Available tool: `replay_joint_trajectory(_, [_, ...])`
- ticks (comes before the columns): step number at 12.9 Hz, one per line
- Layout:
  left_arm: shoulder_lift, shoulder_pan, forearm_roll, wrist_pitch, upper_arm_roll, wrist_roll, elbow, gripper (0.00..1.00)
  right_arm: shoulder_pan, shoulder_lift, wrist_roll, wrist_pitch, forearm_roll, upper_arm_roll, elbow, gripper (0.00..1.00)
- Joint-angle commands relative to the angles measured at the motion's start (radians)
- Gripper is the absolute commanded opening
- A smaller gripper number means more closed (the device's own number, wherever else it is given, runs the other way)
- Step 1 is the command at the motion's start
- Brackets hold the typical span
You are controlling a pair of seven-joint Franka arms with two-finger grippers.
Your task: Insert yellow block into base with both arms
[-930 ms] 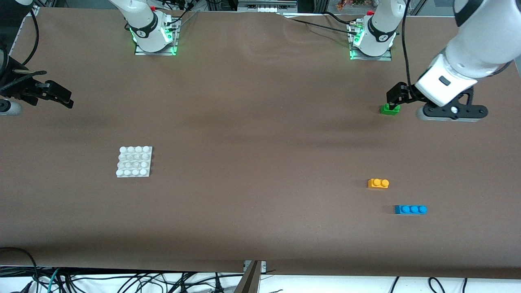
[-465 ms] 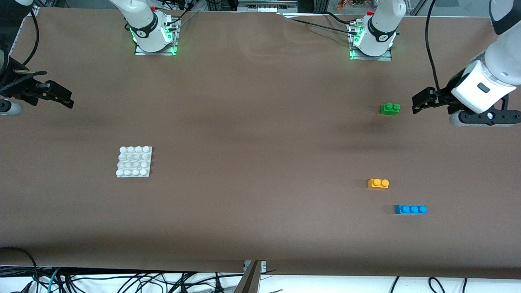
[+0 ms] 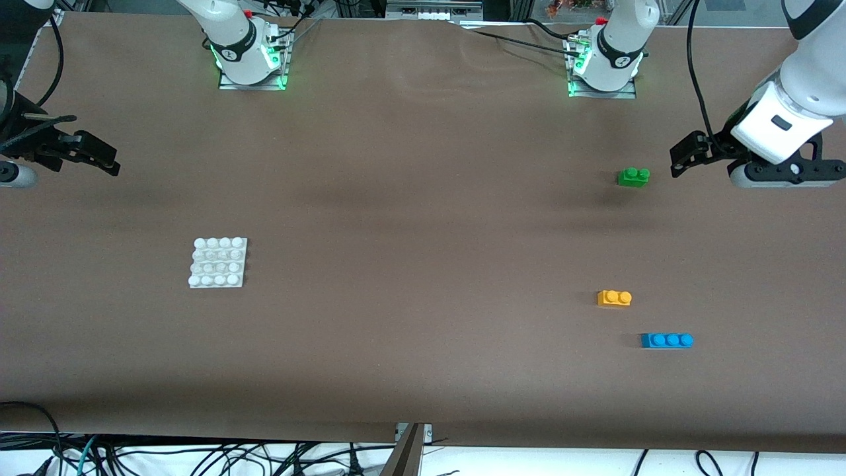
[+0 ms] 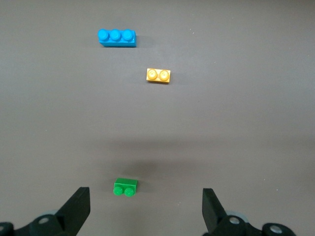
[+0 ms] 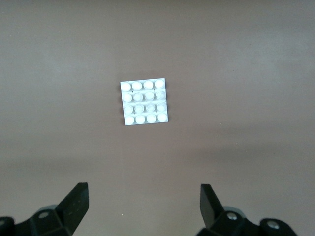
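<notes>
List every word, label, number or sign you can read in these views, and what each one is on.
None can be read.
Bricks and base: no print shows.
Round marks on the two arm bases: too small to read.

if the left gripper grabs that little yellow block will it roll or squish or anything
Probably neither. The yellow block looks like hard moulded plastic with flat sides, so it should stay stiff between the fingers. It sits flat on the table, so a push would likely slide it, not roll it. Being small, it is probably light and might twist if gripped off-centre.
</notes>
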Motion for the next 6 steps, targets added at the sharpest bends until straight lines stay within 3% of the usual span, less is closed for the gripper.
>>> replay_joint_trajectory(1, [-0.034,-0.018,-0.019,0.024,0.022,0.025,-0.043,1.0,-0.002,-0.002,-0.018,-0.011,0.016,0.001,0.004,1.0])
replay_joint_trajectory(6, [-0.013,-0.016,-0.019,0.003,0.018,0.027,-0.011,1.0,-0.002,-0.002,-0.018,-0.011,0.016,0.001,0.004,1.0])
